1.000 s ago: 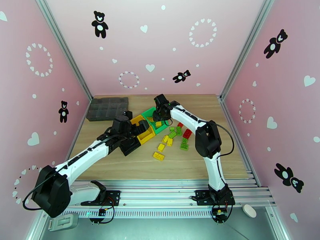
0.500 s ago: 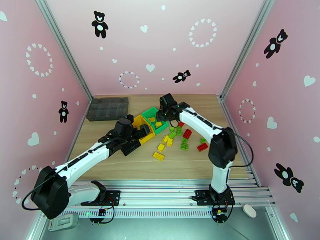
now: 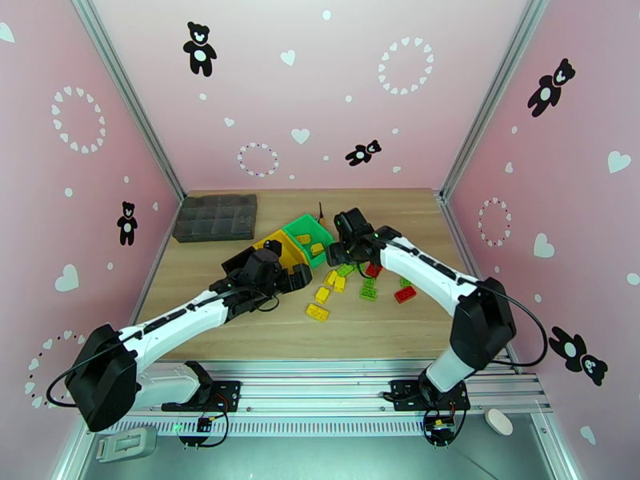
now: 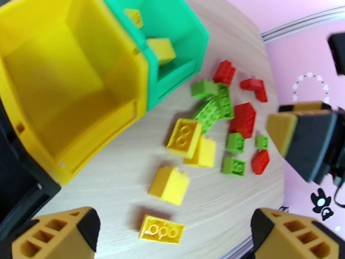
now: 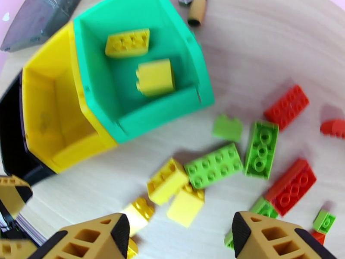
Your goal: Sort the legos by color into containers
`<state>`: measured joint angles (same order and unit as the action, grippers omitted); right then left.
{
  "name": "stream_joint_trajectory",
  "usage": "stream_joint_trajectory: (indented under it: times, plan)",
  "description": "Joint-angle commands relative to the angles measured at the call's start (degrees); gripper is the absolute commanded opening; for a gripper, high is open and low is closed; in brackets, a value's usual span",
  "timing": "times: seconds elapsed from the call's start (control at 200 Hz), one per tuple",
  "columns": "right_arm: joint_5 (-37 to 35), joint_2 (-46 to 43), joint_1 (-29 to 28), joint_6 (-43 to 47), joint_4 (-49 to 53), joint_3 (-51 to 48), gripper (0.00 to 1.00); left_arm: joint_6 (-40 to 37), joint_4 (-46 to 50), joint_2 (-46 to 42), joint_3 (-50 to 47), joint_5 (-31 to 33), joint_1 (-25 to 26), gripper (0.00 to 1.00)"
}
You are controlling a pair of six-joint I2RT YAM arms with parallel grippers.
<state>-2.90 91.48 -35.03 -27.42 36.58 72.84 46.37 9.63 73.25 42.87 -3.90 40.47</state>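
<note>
Containers: three joined bins in a row on the desk (image 3: 376,330). The green bin (image 5: 142,113) sits at one end and serves as the landmark here.
Green bin contents: two yellow legos (image 5: 155,76) lie apart on its floor. Judged by the task, they look out of place by colour.
Yellow bin (image 4: 64,83): joined directly to the green bin's side, with nothing seen inside.
Black bin (image 5: 10,126): beyond the yellow bin, farthest from the green bin. Its inside is mostly hidden, so I cannot tell its contents.
Loose legos (image 3: 356,278): red, green and yellow, scattered on the desk just beside the green bin's low front wall. They probably lie there to keep each carry short.
Right pincer (image 5: 180,227): hangs over the scatter just off the green bin's front, fingers apart with nothing between them. It looks free for a fresh pick.
Left pincer (image 4: 174,223): spread wide and empty, above yellow legos on the yellow-bin side of the green bin.
Grey tray (image 3: 216,216): well apart from the green bin and seemingly unused.
Progress: judged early, since nearly every brick lies unsorted.
</note>
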Motion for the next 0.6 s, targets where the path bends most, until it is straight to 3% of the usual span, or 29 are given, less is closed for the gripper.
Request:
stream_joint_trajectory:
  times: [0.0,0.596]
  plan:
    - [-0.09,-3.74,-1.21,0.18,-0.39,-3.89,0.69,1.18,-0.84,-0.57,-1.57,1.86,1.15,0.98]
    - [2.19,-5.92,-9.55,-2.07,-3.99,-15.77,0.79,2.51,4.07,-12.02,-8.71,5.99,1.67,0.98]
